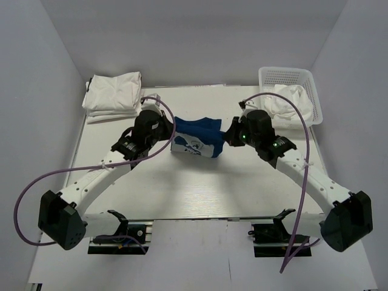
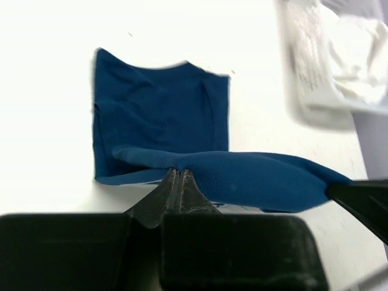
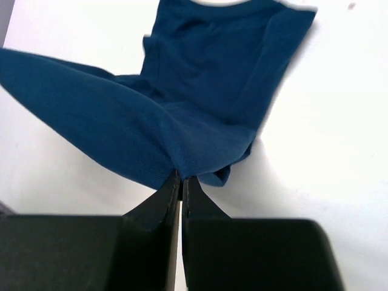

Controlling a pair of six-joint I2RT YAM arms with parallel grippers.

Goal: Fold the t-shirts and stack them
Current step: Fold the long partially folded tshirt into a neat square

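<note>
basket (image 1: pixel 290 74): white mesh, at far right of table (image 1: pixel 200 188); taken as landmark
basket (image 2: pixel 306 73), left wrist view: blurred, upper right
blue tee (image 1: pixel 195 134): left of basket, well apart from it, mid-table; folded down to a small bundle, far part flat on table, near edge lifted and stretched between both grippers
blue tee (image 2: pixel 160 115), left wrist view: flat square panel behind, raised fold in front running toward basket side
blue tee (image 3: pixel 224 73), right wrist view: cloth fans out from the pinch, bunched at the tips, flat farther off
print (image 1: pixel 193 145): white and blue, on near face of blue tee, toward the end away from basket
left gripper (image 1: pixel 171 132): jaws pressed together, clamped on blue tee at the end away from basket
left gripper (image 2: pixel 177 173), own view: thin pinch of blue cloth between tips, no gap showing
right gripper (image 1: pixel 228 137): jaws pressed together, clamped on blue tee at the end nearer basket
right gripper (image 3: pixel 180 178), own view: tips bite a gathered fold of blue cloth
right gripper (image 2: pixel 357 203), left wrist view: dark, at right edge, on end of the raised fold
white stack (image 1: pixel 113 91): folded white tees piled up, far left of basket, beyond blue tee
white tee (image 1: pixel 285 103): crumpled, unfolded, in basket
white tee (image 2: pixel 357 48), left wrist view: blurred white heap inside basket
</note>
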